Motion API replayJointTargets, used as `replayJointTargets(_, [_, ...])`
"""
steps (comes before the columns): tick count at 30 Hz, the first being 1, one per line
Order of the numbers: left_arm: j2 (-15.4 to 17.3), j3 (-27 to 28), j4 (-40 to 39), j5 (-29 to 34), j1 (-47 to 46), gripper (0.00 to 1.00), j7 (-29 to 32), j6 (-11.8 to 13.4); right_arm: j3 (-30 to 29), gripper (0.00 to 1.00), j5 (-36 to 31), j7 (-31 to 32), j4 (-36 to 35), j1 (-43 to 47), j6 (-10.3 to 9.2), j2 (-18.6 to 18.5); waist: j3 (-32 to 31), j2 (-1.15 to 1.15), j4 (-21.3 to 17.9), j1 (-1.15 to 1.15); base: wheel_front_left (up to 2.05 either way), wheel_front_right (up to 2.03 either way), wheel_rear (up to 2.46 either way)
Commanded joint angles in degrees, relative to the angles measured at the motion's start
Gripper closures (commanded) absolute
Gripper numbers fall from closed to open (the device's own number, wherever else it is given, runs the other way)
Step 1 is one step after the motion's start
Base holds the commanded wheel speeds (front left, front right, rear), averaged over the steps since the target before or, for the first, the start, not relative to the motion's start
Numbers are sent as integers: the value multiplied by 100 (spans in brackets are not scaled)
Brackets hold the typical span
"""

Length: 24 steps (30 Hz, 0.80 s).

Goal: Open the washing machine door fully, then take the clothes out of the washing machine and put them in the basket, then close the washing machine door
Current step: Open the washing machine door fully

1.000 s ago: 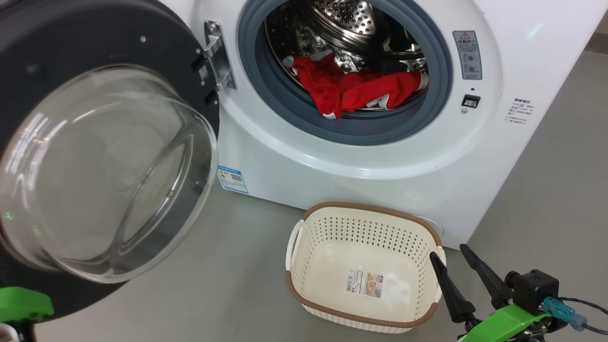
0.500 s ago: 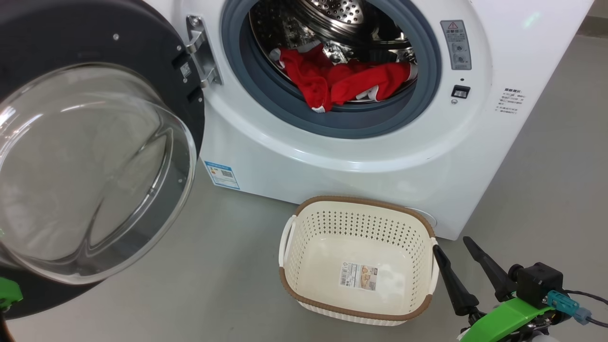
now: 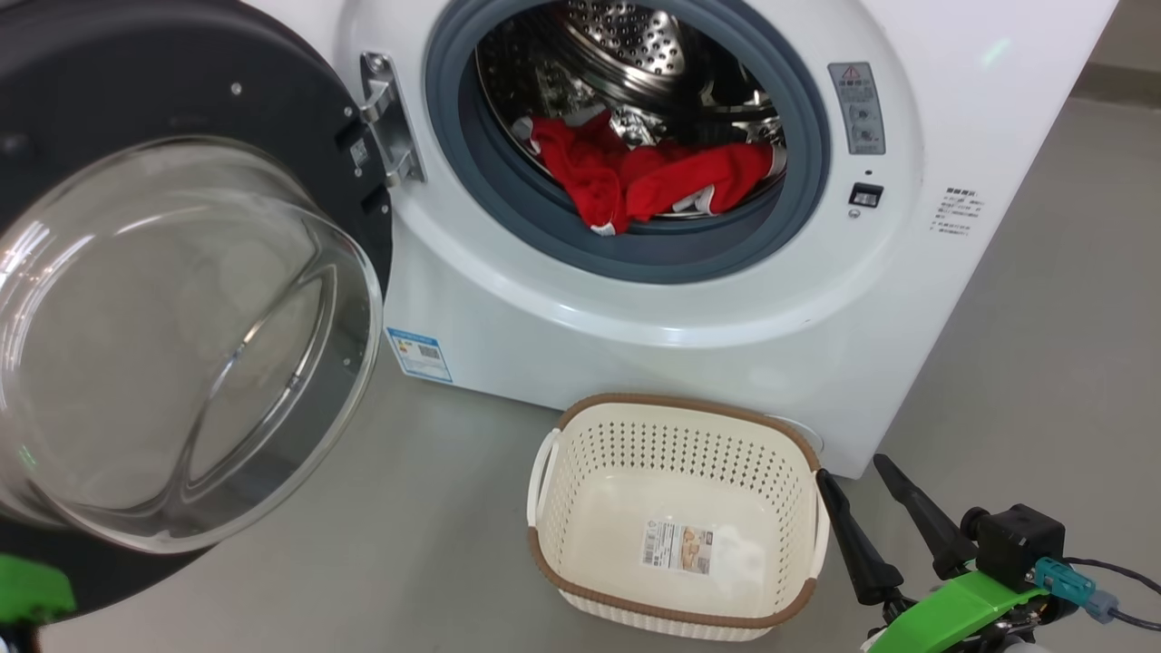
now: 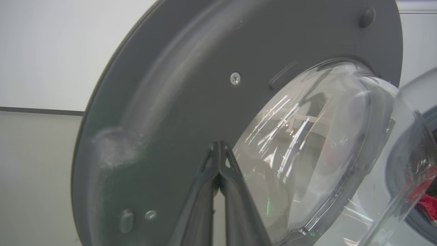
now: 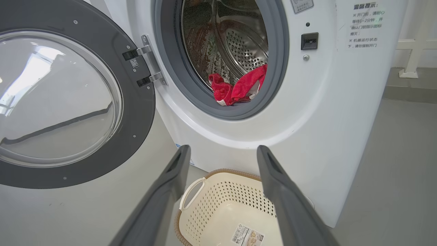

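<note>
The white washing machine (image 3: 635, 317) stands in front of me. The washing machine door (image 3: 181, 272) is swung out to the left, showing its black rim and clear glass bowl. Red clothes (image 3: 635, 177) lie at the front of the steel drum, and they show in the right wrist view too (image 5: 239, 89). The cream basket (image 3: 680, 400) sits on the floor below the opening with nothing in it but its label. My right gripper (image 3: 850, 466) hangs open just right of the basket. My left gripper (image 4: 219, 145) is shut and holds nothing, its tips close to the door's dark inner face (image 4: 170, 102). I cannot tell if they touch.
Grey floor (image 3: 435, 508) spreads between the door and the basket, and to the right of the machine. A green part of my left arm (image 3: 32, 589) shows under the door's lower edge. A white frame (image 5: 414, 51) stands by the far wall.
The head view has shifted a little, moving the whole picture left. The door, clothes and basket keep their places. Both grippers stay as they were.
</note>
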Motion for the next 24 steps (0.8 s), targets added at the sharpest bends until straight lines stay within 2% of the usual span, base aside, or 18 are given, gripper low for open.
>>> replayJointTargets(1, [134,134,-242,76,169,100,-28,-103,64,0,19,-68,-127,-62,37,-30,-91,0,-16,0,0,0,0])
replayJointTargets(5, [-80,48,-539,120,514,100,-28,-216,61,0,30,-68,-123,-15,37,8,-215,0,-60,0,0,0,0])
replayJointTargets(10, [-311,-91,-971,148,962,87,-28,-276,29,0,36,-68,-153,27,37,37,-330,0,-149,0,0,0,0])
replayJointTargets(11, [-365,-212,-1123,164,1144,63,-28,-295,6,0,39,-68,-162,53,37,54,-385,0,-197,0,0,0,0])
replayJointTargets(13, [-406,-333,-1201,147,1324,48,-28,-307,-4,0,47,-68,-170,76,37,73,-427,0,-260,0,0,0,0])
replayJointTargets(15, [-435,-445,-1277,107,1481,16,-28,-315,-8,0,51,-68,-173,96,37,87,-467,0,-335,0,0,0,0])
replayJointTargets(16, [-446,-506,-1298,82,1553,3,-28,-318,-14,0,52,-68,-177,107,37,96,-484,0,-376,0,0,0,0])
replayJointTargets(18, [-454,-574,-1324,54,1616,0,-28,-321,-24,0,52,-68,-184,116,37,104,-492,0,-421,0,0,0,0])
replayJointTargets(24, [-480,-1058,-1485,-139,1846,0,-28,-326,-125,0,42,-68,-232,151,37,120,-478,0,-703,0,0,0,0])
